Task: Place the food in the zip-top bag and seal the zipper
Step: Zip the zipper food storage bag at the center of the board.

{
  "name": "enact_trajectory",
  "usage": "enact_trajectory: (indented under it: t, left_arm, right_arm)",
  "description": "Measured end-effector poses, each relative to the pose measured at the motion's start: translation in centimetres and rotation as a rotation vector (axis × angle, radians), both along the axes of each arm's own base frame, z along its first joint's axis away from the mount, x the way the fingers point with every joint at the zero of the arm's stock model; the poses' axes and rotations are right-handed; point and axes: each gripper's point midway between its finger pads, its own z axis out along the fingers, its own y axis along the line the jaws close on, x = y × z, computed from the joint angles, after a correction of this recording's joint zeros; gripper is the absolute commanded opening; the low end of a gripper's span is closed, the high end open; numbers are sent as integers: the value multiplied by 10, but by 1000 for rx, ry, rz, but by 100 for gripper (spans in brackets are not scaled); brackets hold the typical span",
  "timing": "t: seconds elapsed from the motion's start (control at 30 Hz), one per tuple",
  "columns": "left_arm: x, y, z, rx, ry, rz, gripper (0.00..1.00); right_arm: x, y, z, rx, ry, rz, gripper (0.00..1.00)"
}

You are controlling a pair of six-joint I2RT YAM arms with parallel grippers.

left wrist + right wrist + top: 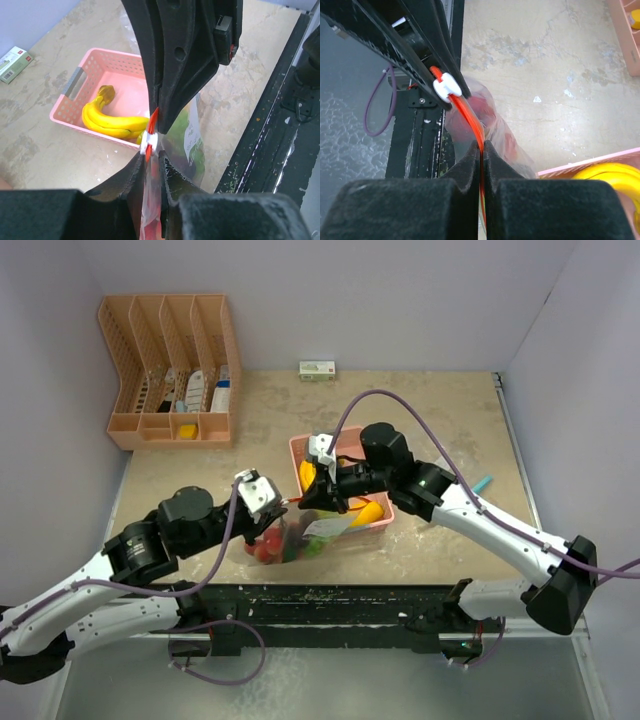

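1. Only the right pincer is pressed shut on the red zipper track [471, 117] of the zip-top bag [295, 535]. The left pincer's slightly parted tips are around the white slider [148, 142]. The right pincer [481, 149] grips farther along, with a bare stretch of track between them.
2. The step looks like closing the zipper. Keep the track taut and straight between the pincers and run the slider in line with it — a sideways tug would likely buckle the film or slip a grip.
3. Strawberries [265, 548] and green pieces [197, 157] sit in the bag below both pincers. The bananas [112, 124] and mango [368, 512] lie in the pink basket [115, 56] beside the right pincer — unbagged, so sealing seems premature.
4. The right wrist view shows how far the slider is from the right pincer's tips. The left wrist view shows the bananas plainly. Only the top view shows the mango.
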Motion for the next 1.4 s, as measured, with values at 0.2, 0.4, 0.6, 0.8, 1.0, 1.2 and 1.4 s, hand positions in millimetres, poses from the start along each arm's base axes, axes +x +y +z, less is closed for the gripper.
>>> enact_trajectory:
  t: [0.2,0.4,0.6,0.8,1.0,1.2,1.4]
  left_arm:
    - [-1,8,6,-41,-11,26,29]
    - [2,3,-5,-27,1,26,35]
    - [5,-4,-20,14,25,24,2]
    - [6,-4,-20,12,21,28,0]
    - [5,2,-9,-22,-8,36,0]
    - [5,11,1,-57,-36,62,0]
    - [8,6,-7,-26,-18,59,0]
  right_arm:
    - [-1,-2,-3,-14,17,-8,0]
    - [-2,-4,-2,-17,23,-9,0]
    - [-3,-5,-3,-19,25,-9,0]
    - [-4,-5,-2,-20,26,-8,0]
    - [-2,-6,1,-16,15,-22,50]
    - [-3,-13,23,33,-48,-46,54]
    - [-3,-15,58,101,-137,-37,52]
